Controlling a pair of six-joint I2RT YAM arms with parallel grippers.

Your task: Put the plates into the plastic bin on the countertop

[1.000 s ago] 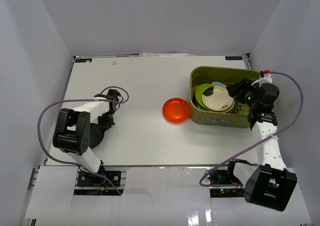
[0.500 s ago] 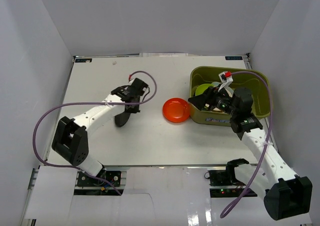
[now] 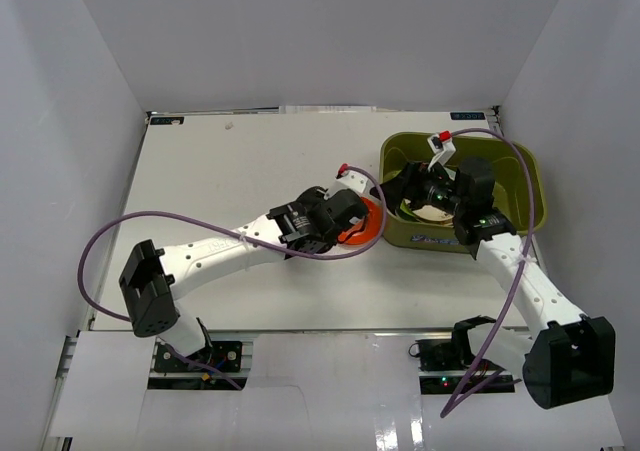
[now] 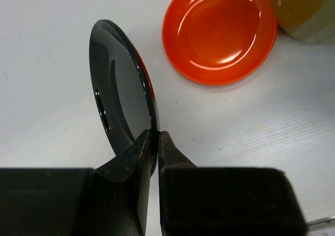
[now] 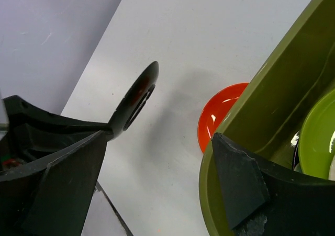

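My left gripper [image 4: 155,136] is shut on the rim of a black plate [image 4: 123,89], which it holds on edge well above the countertop [image 3: 250,161]. An orange-red plate [image 4: 220,32] lies flat right beside it, against the olive plastic bin [image 3: 520,171]. In the top view the left gripper [image 3: 335,216] partly covers that orange-red plate [image 3: 367,226]. My right gripper [image 5: 159,142] hangs open over the bin's left wall [image 5: 272,105], facing the black plate [image 5: 137,97], with nothing between its fingers. A lime green plate [image 5: 319,142] lies inside the bin.
Pale grey walls close in the countertop at the back and on both sides. The bin stands at the right rear, close to the right wall. A purple cable [image 3: 110,236] loops off the left arm, and another [image 3: 525,261] trails along the right arm.
The left arm swung right, carrying the black plate up to the orange-red plate. The right gripper moved from inside the bin to its left wall and opened wider.
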